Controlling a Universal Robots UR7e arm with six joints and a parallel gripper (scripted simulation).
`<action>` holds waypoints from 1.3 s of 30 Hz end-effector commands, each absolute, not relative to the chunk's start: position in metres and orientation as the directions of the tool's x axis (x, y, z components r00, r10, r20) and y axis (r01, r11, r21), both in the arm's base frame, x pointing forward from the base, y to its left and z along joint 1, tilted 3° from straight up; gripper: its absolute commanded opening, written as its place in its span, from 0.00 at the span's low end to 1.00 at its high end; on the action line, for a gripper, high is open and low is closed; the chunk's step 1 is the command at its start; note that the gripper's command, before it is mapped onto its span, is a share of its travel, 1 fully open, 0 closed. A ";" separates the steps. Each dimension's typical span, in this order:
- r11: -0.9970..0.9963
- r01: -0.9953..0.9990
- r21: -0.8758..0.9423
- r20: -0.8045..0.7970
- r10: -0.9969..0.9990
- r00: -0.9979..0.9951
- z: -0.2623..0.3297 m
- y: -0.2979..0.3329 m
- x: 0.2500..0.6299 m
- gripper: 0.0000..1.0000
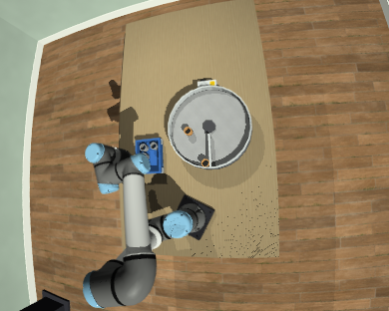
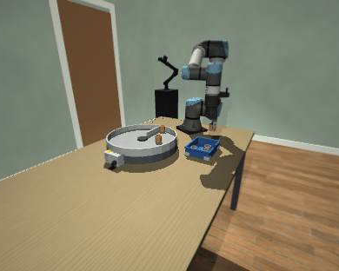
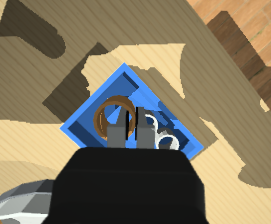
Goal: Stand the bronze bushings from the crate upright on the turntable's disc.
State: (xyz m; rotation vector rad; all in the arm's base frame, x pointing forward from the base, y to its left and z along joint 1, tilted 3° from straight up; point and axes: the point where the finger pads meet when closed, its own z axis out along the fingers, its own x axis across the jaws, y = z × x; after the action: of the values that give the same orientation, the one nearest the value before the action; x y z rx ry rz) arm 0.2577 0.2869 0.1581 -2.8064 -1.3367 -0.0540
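My gripper (image 3: 132,116) is shut on the wall of a bronze bushing (image 3: 114,117), one finger inside the ring and one outside. It holds the bushing (image 2: 210,126) in the air above the blue crate (image 2: 202,146), which also shows in the wrist view (image 3: 132,115) and from overhead (image 1: 150,154). Steel bushings (image 3: 161,135) lie in the crate. The grey turntable (image 1: 208,127) stands to the crate's right. Two bronze bushings stand upright on its disc, one left of the hub (image 1: 188,131) and one near the front rim (image 1: 204,162). The dark hub (image 1: 208,126) sits at the centre.
The turntable's control box (image 2: 112,158) sticks out from its rim. The arm's black base (image 1: 194,216) is mounted on the table near the crate. A black pedestal with a small arm (image 2: 167,102) stands behind the table. The table edge runs close to the crate.
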 end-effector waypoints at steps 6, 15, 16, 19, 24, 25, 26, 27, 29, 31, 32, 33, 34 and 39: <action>-0.630 0.777 -0.014 0.047 0.775 0.630 0.159 0.287 0.258 0.00; -0.630 0.777 -0.014 0.047 0.775 0.630 0.159 0.287 0.258 0.00; -0.630 0.777 -0.014 0.047 0.775 0.630 0.159 0.287 0.258 0.00; -0.630 0.777 -0.014 0.047 0.775 0.630 0.159 0.287 0.258 0.00; -0.630 0.777 -0.014 0.047 0.775 0.630 0.158 0.287 0.258 0.00; -0.630 0.777 -0.014 0.047 0.775 0.630 0.158 0.287 0.258 0.00; -0.630 0.777 -0.014 0.047 0.775 0.630 0.158 0.286 0.258 0.00; -0.630 0.777 -0.014 0.047 0.775 0.630 0.158 0.286 0.258 0.00; -0.630 0.777 -0.014 0.047 0.775 0.630 0.158 0.286 0.258 0.00; -0.630 0.777 -0.014 0.047 0.775 0.630 0.158 0.285 0.259 0.00; -0.630 0.777 -0.014 0.047 0.775 0.630 0.158 0.285 0.259 0.00; -0.630 0.777 -0.014 0.047 0.775 0.630 0.158 0.284 0.259 0.00; -0.630 0.777 -0.014 0.047 0.775 0.630 0.158 0.284 0.259 0.00; -0.630 0.777 -0.014 0.047 0.775 0.630 0.158 0.279 0.260 0.00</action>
State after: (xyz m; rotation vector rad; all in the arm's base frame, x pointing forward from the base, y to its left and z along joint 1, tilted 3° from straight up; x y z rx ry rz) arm 0.2590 0.2827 0.1579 -2.8064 -1.3367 -0.0540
